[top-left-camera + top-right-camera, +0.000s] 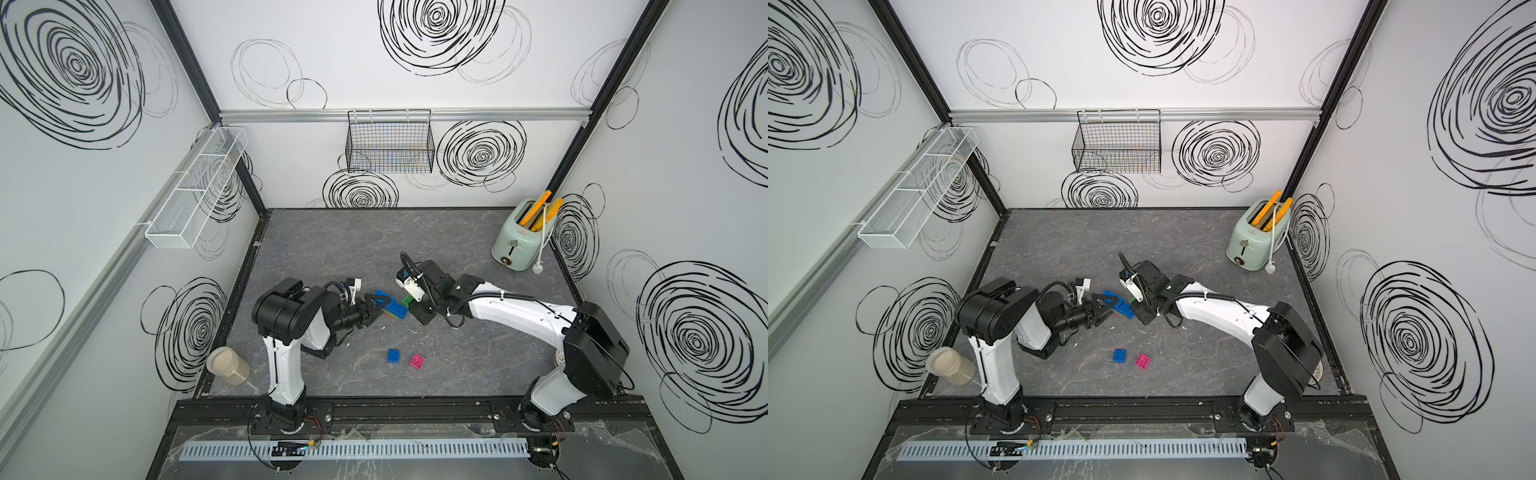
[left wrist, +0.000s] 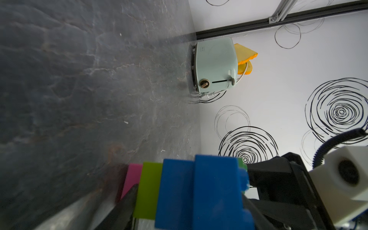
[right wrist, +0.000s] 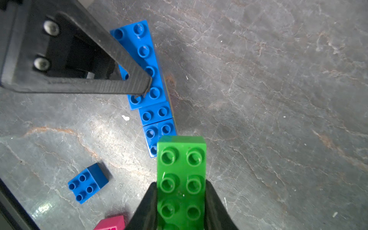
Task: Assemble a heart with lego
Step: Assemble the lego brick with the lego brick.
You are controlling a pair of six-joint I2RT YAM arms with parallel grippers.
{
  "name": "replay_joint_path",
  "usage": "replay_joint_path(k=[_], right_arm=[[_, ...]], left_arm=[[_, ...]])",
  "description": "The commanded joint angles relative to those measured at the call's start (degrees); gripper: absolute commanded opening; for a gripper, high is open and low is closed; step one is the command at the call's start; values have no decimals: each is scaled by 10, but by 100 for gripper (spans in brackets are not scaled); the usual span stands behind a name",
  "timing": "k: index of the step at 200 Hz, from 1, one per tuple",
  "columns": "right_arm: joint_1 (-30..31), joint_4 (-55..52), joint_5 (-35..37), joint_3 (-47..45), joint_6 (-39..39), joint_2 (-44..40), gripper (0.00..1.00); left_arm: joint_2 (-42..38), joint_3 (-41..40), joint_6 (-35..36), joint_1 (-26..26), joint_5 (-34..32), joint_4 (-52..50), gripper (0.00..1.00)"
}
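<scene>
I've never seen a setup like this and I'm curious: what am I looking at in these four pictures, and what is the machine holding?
It is a robot with two arms, a left arm and a right arm, mounted at the front of a grey table. Two pictures look down on the whole scene from overhead, nearly the same view. The other two come from a camera on each wrist, looking close up along the fingers. The left fingers clamp a half-built heart: joined pink, lime and blue bricks. The right fingers grip a green brick close beside it. A loose blue brick and a loose pink brick lie on the table; a toaster stands in the far corner.
</scene>
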Motion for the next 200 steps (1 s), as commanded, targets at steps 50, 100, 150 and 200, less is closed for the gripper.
replay_joint_path(k=[50,100,150,200], right_arm=[[1,-11,-39,8,-48,27,29],[5,6,-46,2,-59,37,30],[10,7,-46,7,-60,53,30],[14,9,-47,9,-59,67,30]], left_arm=[[38,5,-12,-20,26,16,60],[36,8,-12,-25,30,15,60],[36,10,-10,-31,33,13,61],[37,12,-12,-33,33,14,60]])
